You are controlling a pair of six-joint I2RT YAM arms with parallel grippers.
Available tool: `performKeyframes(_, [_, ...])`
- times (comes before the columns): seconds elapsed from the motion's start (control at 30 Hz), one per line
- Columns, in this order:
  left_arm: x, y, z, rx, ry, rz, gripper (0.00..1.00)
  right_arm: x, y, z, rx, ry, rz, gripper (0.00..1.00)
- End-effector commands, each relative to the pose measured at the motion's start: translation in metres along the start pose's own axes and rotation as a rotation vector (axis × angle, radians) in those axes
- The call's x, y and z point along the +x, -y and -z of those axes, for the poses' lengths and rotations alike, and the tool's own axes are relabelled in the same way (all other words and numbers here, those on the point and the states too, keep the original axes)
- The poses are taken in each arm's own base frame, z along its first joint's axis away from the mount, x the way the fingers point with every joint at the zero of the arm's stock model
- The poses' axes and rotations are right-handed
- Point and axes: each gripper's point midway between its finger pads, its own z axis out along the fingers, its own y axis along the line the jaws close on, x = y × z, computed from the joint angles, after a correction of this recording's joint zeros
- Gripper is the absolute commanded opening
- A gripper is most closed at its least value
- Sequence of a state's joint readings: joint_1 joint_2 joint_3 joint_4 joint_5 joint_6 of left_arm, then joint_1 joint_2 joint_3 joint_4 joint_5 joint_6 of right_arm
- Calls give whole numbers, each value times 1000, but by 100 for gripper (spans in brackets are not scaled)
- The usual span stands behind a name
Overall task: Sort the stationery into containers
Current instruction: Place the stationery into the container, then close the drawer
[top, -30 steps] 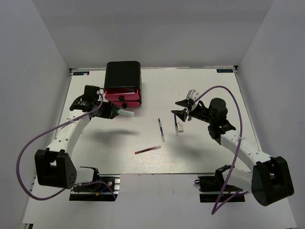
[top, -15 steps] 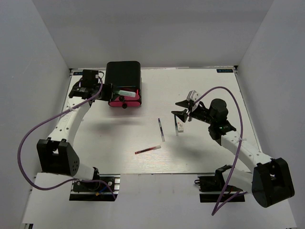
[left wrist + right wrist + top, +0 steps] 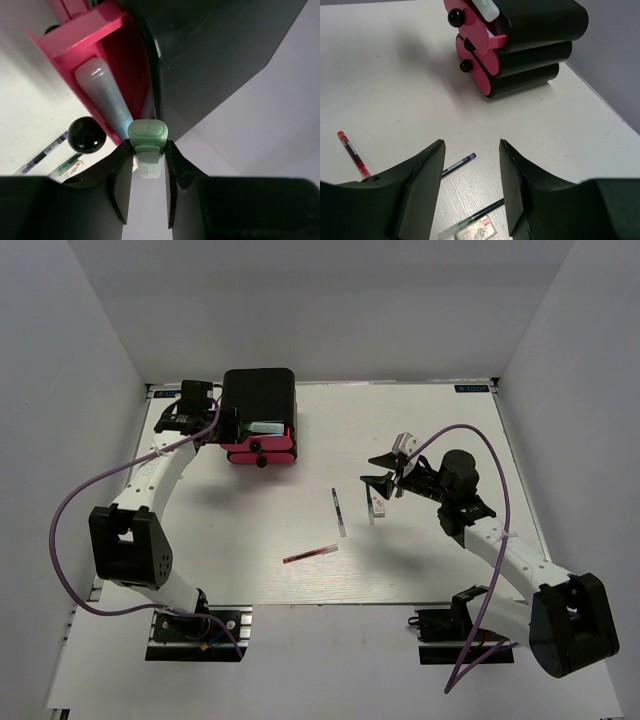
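One green marker [image 3: 148, 137] clamped in the left hand [image 3: 230, 426], upper left of the overhead frame, over the open top drawer [image 3: 80, 35] of the black box [image 3: 258, 395]. Inside that drawer, a light-blue marker [image 3: 107, 100]; just below, a black knob [image 3: 86, 135]. Centre right, right hand [image 3: 472, 150] empty, fingers apart, above a purple-tipped pen [image 3: 457, 165], a dark pen [image 3: 480, 212] and a white block [image 3: 477, 229]. Lower centre, a red pen [image 3: 310, 554] alone on the surface [image 3: 240, 540].
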State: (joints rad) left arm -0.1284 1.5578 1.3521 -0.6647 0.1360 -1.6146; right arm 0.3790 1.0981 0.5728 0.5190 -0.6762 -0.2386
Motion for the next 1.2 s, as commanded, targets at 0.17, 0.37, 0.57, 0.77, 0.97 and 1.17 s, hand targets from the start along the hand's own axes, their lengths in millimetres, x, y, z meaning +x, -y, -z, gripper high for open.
performKeyframes(0.17, [-4,25,5,56,40,7,0,-10,2,3,12,31,20,53])
performKeyframes(0.37, [-6,20,4,37,50,10,18,-9,1,2,10,29,18,53])
performKeyframes(0.57, [-8,21,6,37,60,1,47,-8,2,1,9,27,17,53])
performKeyframes(0.77, [-6,31,13,59,59,-11,59,-9,2,1,8,28,15,53])
performKeyframes(0.97, [-4,62,45,172,81,-89,39,-11,4,1,13,30,17,53])
performKeyframes(1.17, [8,46,61,275,52,-478,0,-7,1,1,0,20,14,20])
